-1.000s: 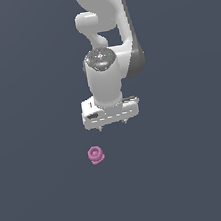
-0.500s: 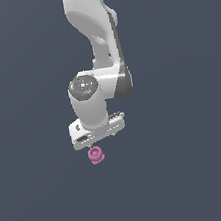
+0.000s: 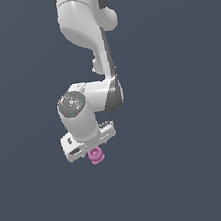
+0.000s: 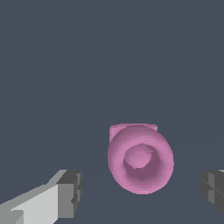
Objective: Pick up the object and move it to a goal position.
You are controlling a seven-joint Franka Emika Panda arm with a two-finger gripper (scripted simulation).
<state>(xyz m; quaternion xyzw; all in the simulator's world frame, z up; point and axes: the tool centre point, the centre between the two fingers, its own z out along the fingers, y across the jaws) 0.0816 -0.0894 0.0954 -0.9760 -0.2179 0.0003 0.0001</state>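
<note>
The gripper (image 4: 140,192) is spread wide, one finger (image 4: 65,194) on each side of the object (image 4: 140,158), touching nothing. The object lies on the floor just under the hand, so this looks like the approach step; next the gripper probably must go lower and clamp it.

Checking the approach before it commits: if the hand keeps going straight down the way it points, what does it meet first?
Probably the pink object. In the wrist view it sits between the open fingers, so the hand looks set to straddle it, with the floor next. Depth is unclear.
</note>
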